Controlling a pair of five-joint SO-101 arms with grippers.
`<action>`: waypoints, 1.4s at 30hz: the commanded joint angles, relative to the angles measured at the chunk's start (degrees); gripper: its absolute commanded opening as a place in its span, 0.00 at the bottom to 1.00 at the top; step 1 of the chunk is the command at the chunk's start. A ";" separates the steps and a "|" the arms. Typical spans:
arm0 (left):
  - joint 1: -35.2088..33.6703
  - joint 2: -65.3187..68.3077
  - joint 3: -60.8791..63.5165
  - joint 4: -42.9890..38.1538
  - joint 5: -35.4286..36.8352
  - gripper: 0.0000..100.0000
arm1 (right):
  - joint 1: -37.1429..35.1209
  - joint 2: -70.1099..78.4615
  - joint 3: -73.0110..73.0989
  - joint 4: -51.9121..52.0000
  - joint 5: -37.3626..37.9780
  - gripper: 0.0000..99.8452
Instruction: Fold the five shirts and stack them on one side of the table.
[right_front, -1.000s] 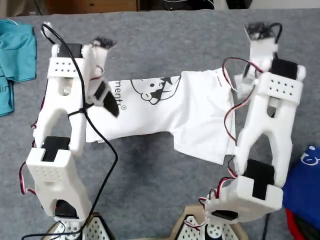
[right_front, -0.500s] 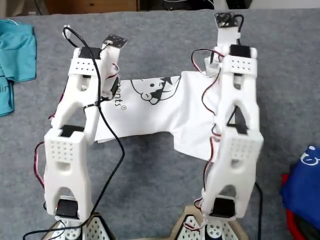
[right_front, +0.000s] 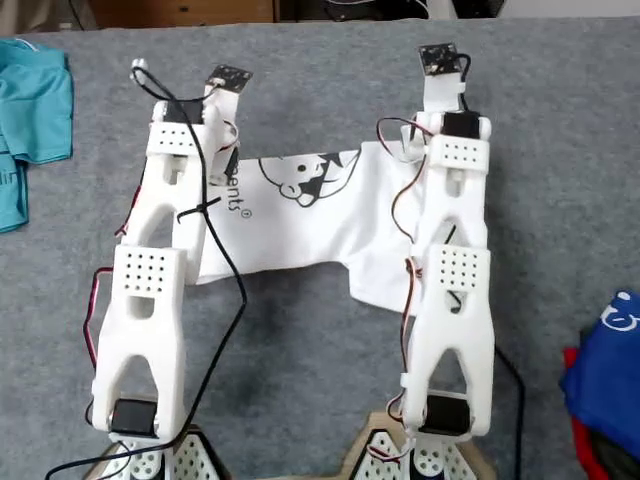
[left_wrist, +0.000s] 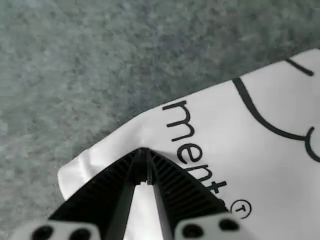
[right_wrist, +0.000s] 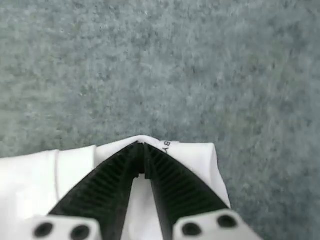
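- The grey felt-like table cover (right_front: 300, 90) shows as a broad band beyond the far edge of the white shirt of soft cloth with a black cartoon face and black lettering (right_front: 320, 225).
- We see a crumpled teal cloth shirt (right_front: 30, 110) at the table's left edge, well apart from the white shirt, with a strip of grey cover between them.
- A blue cloth shirt (right_front: 605, 370) lies at the right edge on the near side, also well apart from the white shirt. Something red shows under it, and we cannot tell what it is.
- More grey cover shows in front of the white shirt's near hem, between the two arms.
- The white shirt lies mid-table, spread flat with the print up. Both arms reach across it from the near side, one on each side of the print.
- Its near edge is uneven, reaching closer to the arm bases on the right than on the left.
- The left gripper (left_wrist: 145, 162) sits at the shirt's far left corner, beside the lettering. Its black ribbed fingers (left_wrist: 170, 185) are clenched on the white fabric.
- The right gripper (right_wrist: 141, 150) is at the far right edge of the shirt. Its fingers (right_wrist: 175, 180) are pressed together on a small fold of cloth that rises around the tips.
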 joint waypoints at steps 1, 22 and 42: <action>-3.69 2.07 -4.57 -0.26 0.26 0.02 | 1.19 0.84 -5.05 -2.55 1.49 0.01; -8.18 3.91 -11.43 2.99 1.41 0.02 | 4.79 1.36 -6.64 -11.16 4.40 0.01; 1.32 -25.80 2.46 14.51 3.60 0.02 | 0.75 -28.97 -8.31 29.01 25.85 0.10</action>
